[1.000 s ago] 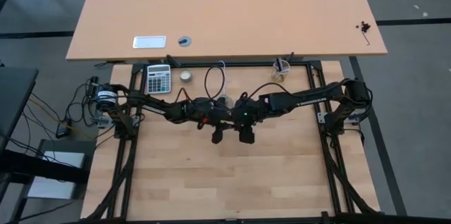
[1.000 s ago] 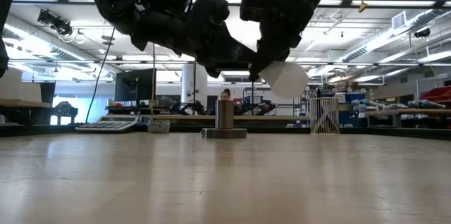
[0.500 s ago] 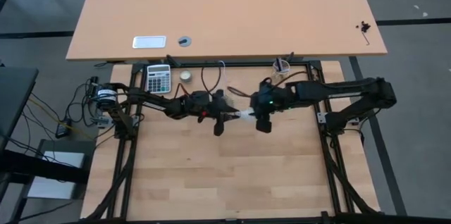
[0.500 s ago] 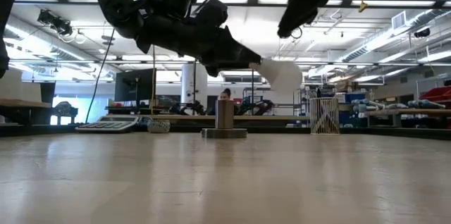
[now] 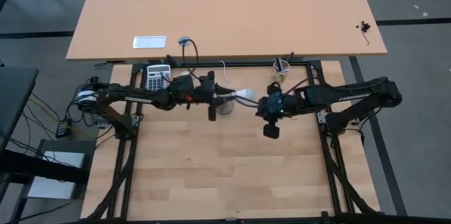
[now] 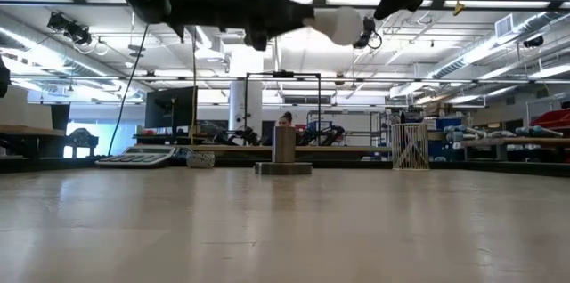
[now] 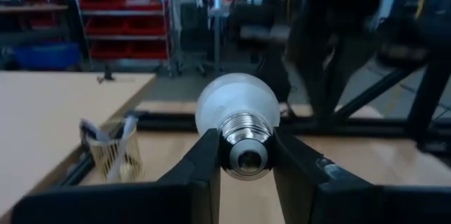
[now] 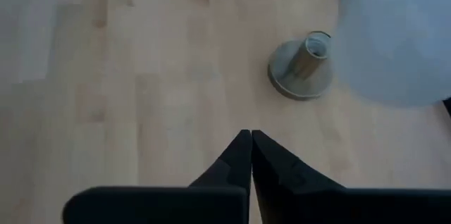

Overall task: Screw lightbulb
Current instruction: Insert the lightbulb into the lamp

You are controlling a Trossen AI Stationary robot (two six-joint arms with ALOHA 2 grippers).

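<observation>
Pale wooden boards make up the surface (image 5: 232, 168), boxed by a dark frame with a larger desk beyond its far edge. Nearly everything sits along that far edge: a calculator (image 5: 158, 77), a small wire cup (image 5: 281, 68), and the grey socket base (image 6: 283, 151) standing upright with its mouth open to the air.

From where I stand, the left gripper (image 7: 243, 155) holds the lightbulb (image 7: 237, 110) high above the boards, clamped on the grey screw end with the white globe pointing away toward the other arm. In the high view the bulb (image 5: 244, 96) hangs just to the right of the socket, lying roughly level, not upright. Held this way the threads are covered by the fingers, so I judge the bulb must be regripped or turned before it can go down into the socket.

The right gripper (image 8: 251, 139) hangs empty with its fingers pressed together, just beside the globe and well above the boards.

Most of the near boards lie bare, leaving broad room to swing either arm; the crowding is only around the socket's thin white cord (image 5: 220, 67).
</observation>
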